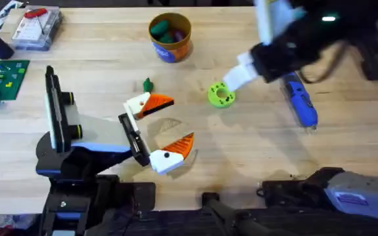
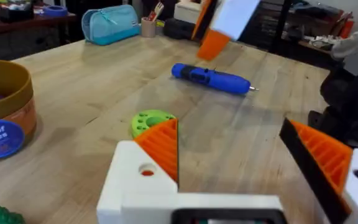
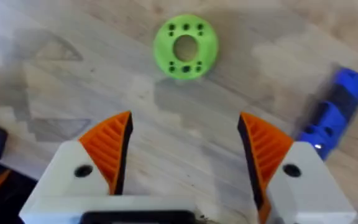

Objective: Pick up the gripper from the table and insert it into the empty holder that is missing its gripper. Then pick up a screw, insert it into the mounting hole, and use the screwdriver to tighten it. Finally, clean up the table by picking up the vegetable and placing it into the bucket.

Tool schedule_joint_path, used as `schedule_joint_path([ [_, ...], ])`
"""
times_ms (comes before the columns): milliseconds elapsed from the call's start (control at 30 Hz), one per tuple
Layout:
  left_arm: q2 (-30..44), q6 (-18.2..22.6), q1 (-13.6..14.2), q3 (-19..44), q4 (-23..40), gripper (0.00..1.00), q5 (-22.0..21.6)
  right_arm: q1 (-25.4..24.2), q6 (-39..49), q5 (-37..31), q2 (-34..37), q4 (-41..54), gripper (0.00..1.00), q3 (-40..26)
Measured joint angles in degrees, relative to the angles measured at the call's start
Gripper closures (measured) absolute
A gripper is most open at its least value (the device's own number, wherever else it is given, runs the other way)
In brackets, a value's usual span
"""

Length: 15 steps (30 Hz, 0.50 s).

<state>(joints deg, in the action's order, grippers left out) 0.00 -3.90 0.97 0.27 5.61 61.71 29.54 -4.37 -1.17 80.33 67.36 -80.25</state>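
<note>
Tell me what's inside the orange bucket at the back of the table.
The bucket holds toy pieces: a green one and something reddish show inside the rim in the overhead view; the left wrist view shows a purple bit. Whatever lies deeper is hidden by the wall and those pieces.

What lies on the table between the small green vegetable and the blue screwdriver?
In the overhead view, the lime-green disc lies between the vegetable and the screwdriver.

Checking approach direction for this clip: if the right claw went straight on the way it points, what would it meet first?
Probably the lime-green disc: it lies ahead of the open right claw, roughly centred between its fingers, with bare table between. Depth is uncertain.
</note>
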Motion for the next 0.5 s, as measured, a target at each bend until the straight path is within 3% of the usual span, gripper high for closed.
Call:
schedule_joint_path([
  [233, -0.02, 0.0, 0.0, 0.0, 0.0, 0.008, -0.02, 0.02, -0.52, -4.79, -12.94, 0.91, 0.054, 2.54],
  [500, -0.02, -0.02, 0.0, 0.0, 0.03, 0.008, -0.02, 0.02, -1.63, -5.46, -26.77, -3.97, 0.054, 18.74],
])
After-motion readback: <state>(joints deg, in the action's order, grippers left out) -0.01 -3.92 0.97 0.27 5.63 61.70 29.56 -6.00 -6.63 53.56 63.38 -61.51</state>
